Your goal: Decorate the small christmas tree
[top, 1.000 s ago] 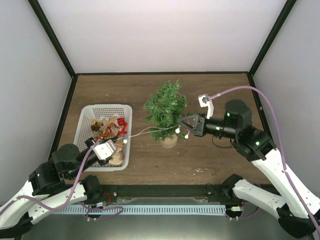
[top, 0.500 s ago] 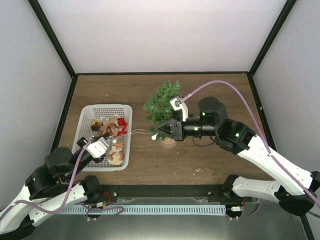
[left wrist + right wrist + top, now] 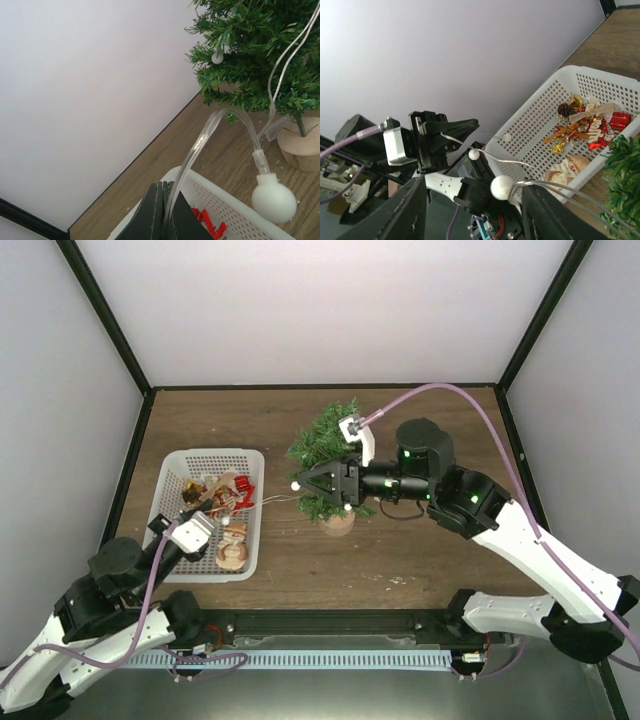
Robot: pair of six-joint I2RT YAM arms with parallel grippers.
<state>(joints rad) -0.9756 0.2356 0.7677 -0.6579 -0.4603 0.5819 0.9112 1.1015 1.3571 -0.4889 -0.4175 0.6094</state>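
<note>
**While Held at the Left, a Light String Was to Be Laid on the Tree**

While the light string [image 3: 275, 502] was clamped in the left arm's fingers [image 3: 149, 215] above the white basket [image 3: 212, 454], the right arm's fingers [image 3: 410, 215] were spread apart over the small christmas tree [image 3: 325, 445], which stood mid-desk, just right of the basket. The wire would best be fed slack and laid among the branches. Bristles could snag a bulb [image 3: 273, 200], and the tree might be tipped.
</note>
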